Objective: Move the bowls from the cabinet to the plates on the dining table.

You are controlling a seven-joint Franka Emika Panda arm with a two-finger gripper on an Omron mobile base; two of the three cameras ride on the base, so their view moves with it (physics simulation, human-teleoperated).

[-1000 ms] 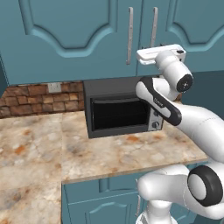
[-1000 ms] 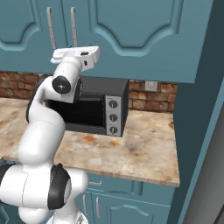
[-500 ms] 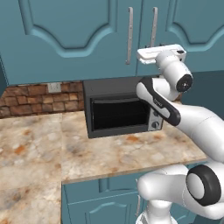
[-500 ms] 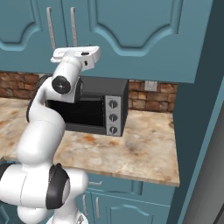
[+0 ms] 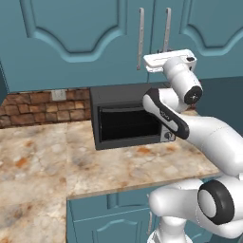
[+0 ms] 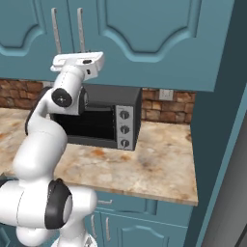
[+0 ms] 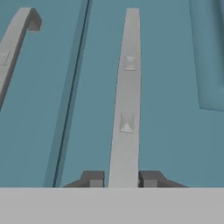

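The teal cabinet [image 5: 71,42] [image 6: 159,38] hangs above the counter with both arched doors shut. My gripper [image 5: 166,53] [image 6: 82,52] [image 7: 121,178] is raised to the lower end of the right door's silver bar handle [image 5: 167,28] [image 6: 80,29] [image 7: 127,100]. In the hand view the two dark fingertips [image 7: 94,178] press against either side of that bar, shut on it. The left door's handle [image 5: 141,38] [image 7: 13,48] runs alongside, untouched. The bowls are hidden behind the doors. The plates and the dining table are out of view.
A black microwave [image 5: 126,121] [image 6: 103,120] stands on the beige marbled counter [image 5: 57,161] [image 6: 154,164] under the cabinet, against a brick backsplash [image 5: 33,107]. A tall teal panel [image 6: 217,125] bounds the counter's right end. Low teal units [image 5: 109,218] sit below the counter.
The fingers have closed in onto the right door's handle. The arm and hand have shifted a little left and slightly down, and the doors stay shut.
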